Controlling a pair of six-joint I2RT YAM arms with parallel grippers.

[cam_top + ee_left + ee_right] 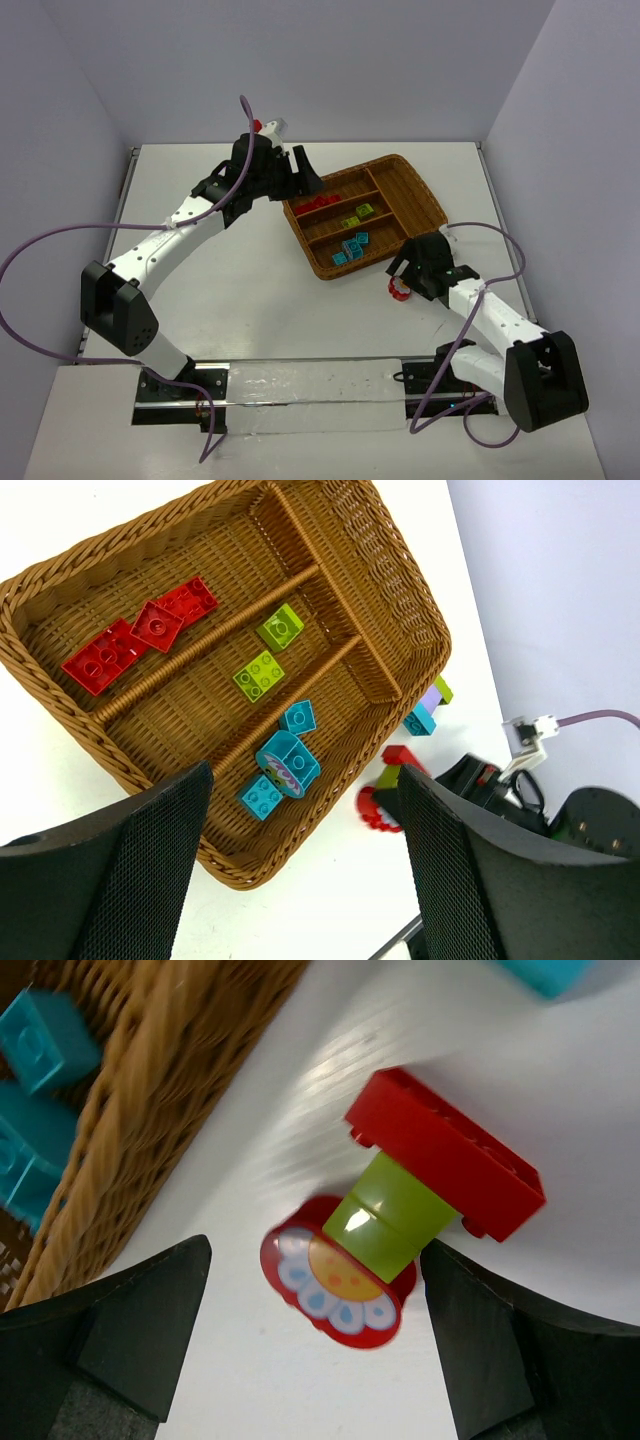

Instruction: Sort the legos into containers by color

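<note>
Here, the setting: two robot arms are reaching across a white counter [220,260] towards a brown wicker tray [410,610], which is lying at an angle right of centre.
Tray layout: three long slots are running side by side, and one crosswise slot is closing off one end.
First long slot: three flat red bricks [150,628] are lying close together here.
Middle long slot: two yellow-green bricks [258,674] are sitting a little apart from each other.
Third long slot: three cyan bricks [288,760] are clustering together, one of them showing a round printed face.
Loose cluster: a red flower-shaped disc [335,1285], a green block [395,1210] and a long red brick [450,1150] are lying joined together on the counter, just beside the tray's near long side.
Other loose pieces: a small stack [428,708] of purple, green and cyan bricks is standing on the counter just outside the tray wall, near the cluster.
Left end effector [303,178]: it is hovering at the tray's left corner with its fingers spread wide, released and gripping nothing.
Right end effector [315,1255]: it is hanging low over the loose cluster with one finger on either side, released, and neither finger is touching the pieces.
</note>
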